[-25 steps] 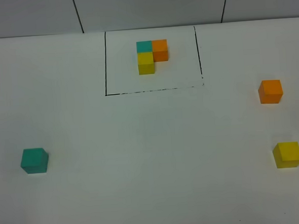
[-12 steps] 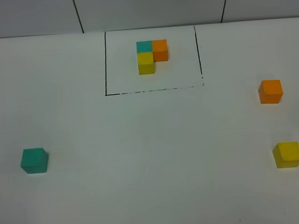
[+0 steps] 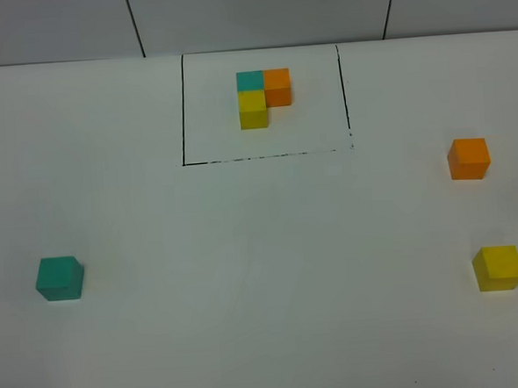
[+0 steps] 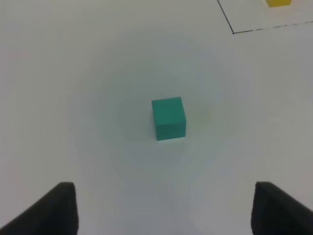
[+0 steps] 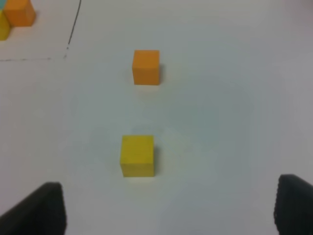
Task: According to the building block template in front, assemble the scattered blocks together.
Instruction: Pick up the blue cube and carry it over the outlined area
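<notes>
Three loose blocks wait on a white surface (image 3: 268, 334), with neither arm in the overhead frame. Set against the views from a second and half a second ago, nothing has moved, so the assembly has by all appearances not begun and every step is yet to do.

The template (image 3: 263, 97), a teal, orange and yellow L, sits at upper centre inside its black frame (image 3: 182, 119); the teal block (image 3: 60, 278) lies alone at lower left; the orange block (image 3: 468, 158) is at middle right; the yellow block (image 3: 497, 267) is below it at lower right, the two near each other but apart; all three are well apart from the template.

The left claw (image 4: 161, 208) is spread wide and holds nothing; its wrist camera shows the teal block ahead of it, centred between the two dark fingertips and clear of both. The right claw (image 5: 166, 205) is likewise spread and empty; the yellow block lies nearest ahead of it, a little off the midline, with the orange block beyond in nearly the same line.

A likely first move is a descent on the teal or the yellow block, each squarely presented to its claw.
</notes>
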You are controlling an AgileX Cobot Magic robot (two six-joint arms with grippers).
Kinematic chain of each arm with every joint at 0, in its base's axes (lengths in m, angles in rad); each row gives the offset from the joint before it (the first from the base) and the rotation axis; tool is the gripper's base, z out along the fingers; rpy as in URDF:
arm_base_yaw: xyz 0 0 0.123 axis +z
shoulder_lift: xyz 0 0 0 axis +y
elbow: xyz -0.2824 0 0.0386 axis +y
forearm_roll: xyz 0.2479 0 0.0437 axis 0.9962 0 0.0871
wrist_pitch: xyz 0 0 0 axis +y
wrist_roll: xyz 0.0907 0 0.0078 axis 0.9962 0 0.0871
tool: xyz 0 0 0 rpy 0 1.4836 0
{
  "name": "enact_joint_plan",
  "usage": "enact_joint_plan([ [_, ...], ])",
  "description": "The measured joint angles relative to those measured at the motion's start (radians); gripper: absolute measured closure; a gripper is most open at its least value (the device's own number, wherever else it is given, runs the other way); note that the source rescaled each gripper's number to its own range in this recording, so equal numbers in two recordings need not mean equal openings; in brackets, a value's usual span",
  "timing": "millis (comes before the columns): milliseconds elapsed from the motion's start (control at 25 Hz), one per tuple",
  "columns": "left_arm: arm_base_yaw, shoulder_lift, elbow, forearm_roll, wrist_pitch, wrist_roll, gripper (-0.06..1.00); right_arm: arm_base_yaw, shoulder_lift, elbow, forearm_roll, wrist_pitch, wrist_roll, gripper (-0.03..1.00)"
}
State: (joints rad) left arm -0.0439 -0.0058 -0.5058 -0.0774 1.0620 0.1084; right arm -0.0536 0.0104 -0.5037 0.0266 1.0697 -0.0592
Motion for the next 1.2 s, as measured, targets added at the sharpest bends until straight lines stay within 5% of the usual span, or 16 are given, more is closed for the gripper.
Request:
enact_joint_plan([
  [840,0.0,0.022,0.0,0.0,-0.003,0.0,0.19,0.0,0.0,0.0,0.0,0.0,0.0,0.24],
  [1200,0.0,0.364,-0.021,0.042,-0.165,-0.001,0.17,0.0,0.0,0.0,0.0,0.0,0.0,0.24],
])
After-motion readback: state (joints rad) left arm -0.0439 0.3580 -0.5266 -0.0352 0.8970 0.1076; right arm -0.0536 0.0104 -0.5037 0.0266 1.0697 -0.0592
